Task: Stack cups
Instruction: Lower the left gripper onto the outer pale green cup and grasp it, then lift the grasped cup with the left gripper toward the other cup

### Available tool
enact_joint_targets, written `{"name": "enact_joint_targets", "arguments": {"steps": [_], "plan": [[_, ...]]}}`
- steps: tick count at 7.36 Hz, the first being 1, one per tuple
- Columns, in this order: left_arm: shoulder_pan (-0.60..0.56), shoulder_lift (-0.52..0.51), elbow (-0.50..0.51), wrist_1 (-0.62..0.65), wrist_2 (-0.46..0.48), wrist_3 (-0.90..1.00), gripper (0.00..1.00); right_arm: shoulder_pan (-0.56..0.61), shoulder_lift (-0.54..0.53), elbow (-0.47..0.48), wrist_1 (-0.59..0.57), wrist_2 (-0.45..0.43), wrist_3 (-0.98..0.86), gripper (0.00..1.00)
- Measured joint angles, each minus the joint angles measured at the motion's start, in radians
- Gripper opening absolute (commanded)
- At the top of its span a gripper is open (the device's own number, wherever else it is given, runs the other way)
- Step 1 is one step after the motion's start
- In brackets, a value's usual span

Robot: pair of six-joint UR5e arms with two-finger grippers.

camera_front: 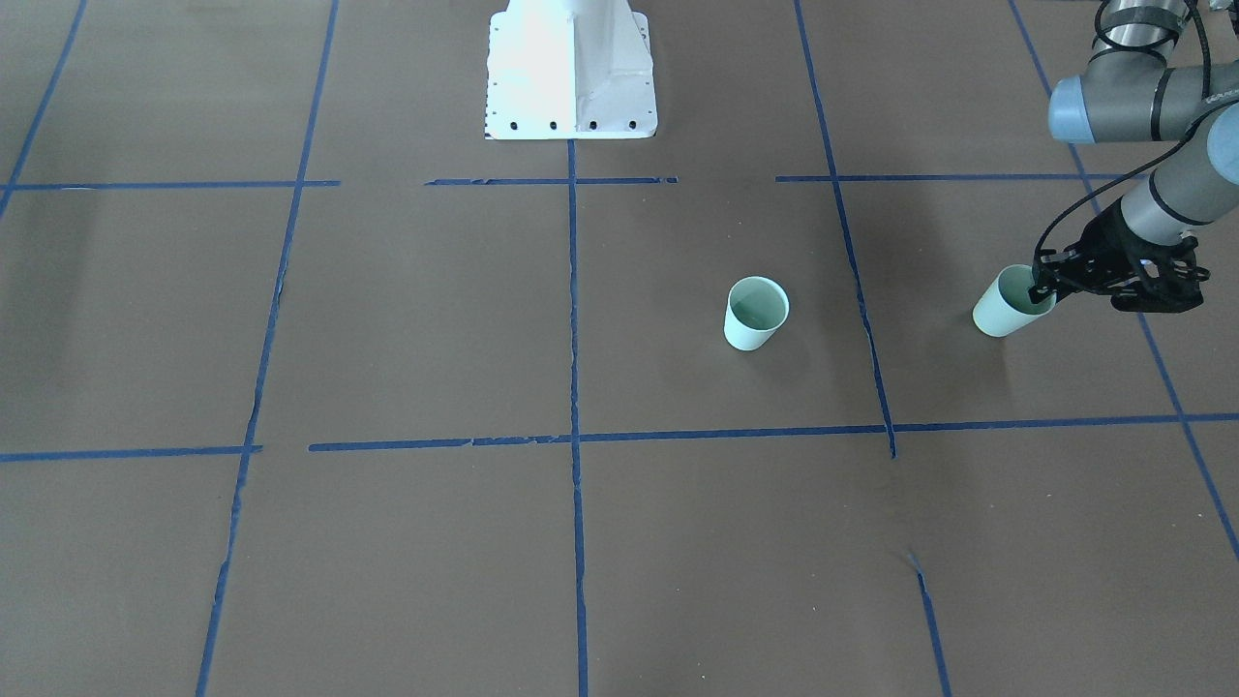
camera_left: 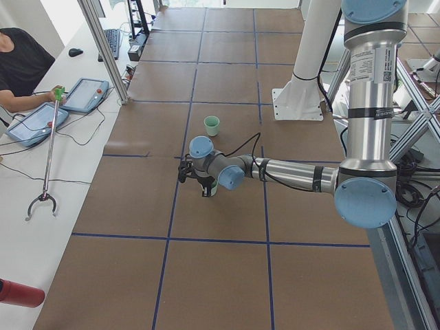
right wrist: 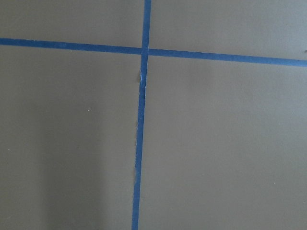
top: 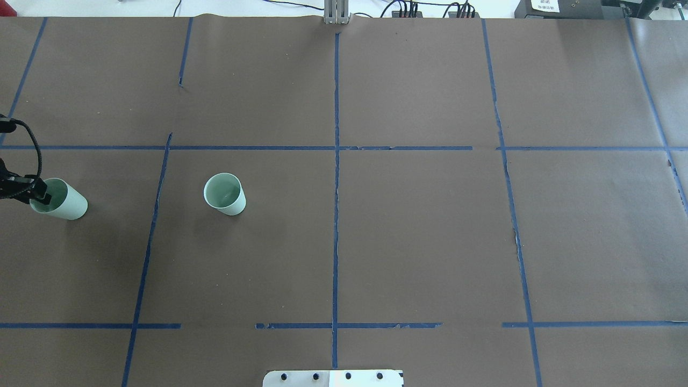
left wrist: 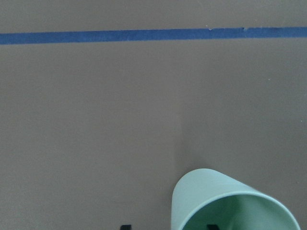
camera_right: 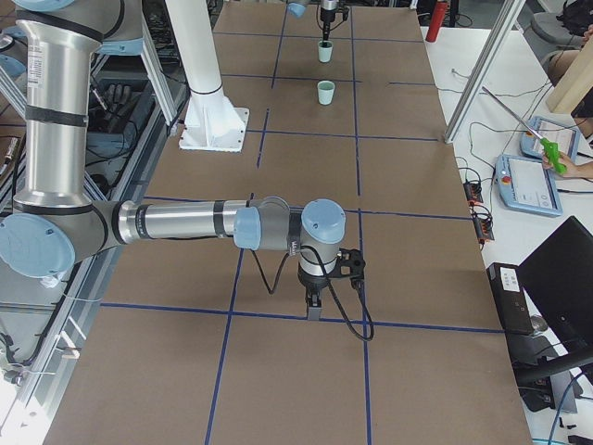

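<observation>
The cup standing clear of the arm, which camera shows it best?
Overhead exterior: that cup looks largest, upright, inside visible. Front-facing shows it nearly as well; both side views show it small and far; wrist cameras miss it.

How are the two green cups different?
The outer cup has the left tool astride its rim; the middle cup stands alone. The outer cup sits farther to the robot's left; the middle cup is nearer the centre tape line. Both are mint green, same shape, mouths up.
</observation>
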Motion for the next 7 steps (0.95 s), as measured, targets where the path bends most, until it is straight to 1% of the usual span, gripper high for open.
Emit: {"name": "enact_joint_targets", "arguments": {"steps": [1,2,3,4,5,6,7], "plan": [[-0.001,0.000,-0.007,0.000,0.000,-0.015,0.00,0.000,0.000,0.000,0.000,0.000,0.000,1.00],[-0.004,0.005,-0.035,0.003,-0.002,-0.029,0.00,0.000,0.000,0.000,0.000,0.000,0.000,1.00],[-0.011,0.025,-0.096,0.020,-0.002,-0.036,0.00,0.000,0.000,0.000,0.000,0.000,0.000,1.00],[-0.016,0.048,-0.184,0.081,-0.003,-0.038,0.00,0.000,0.000,0.000,0.000,0.000,0.000,1.00],[-0.024,0.048,-0.278,0.193,-0.003,-0.035,0.00,0.000,0.000,0.001,0.000,0.000,0.000,1.00],[-0.038,0.017,-0.354,0.325,-0.004,-0.031,0.00,0.000,0.000,0.001,-0.001,0.000,0.000,1.00],[-0.049,-0.042,-0.400,0.451,-0.009,-0.032,0.00,0.000,0.000,0.001,-0.001,0.000,0.000,1.00]]}}
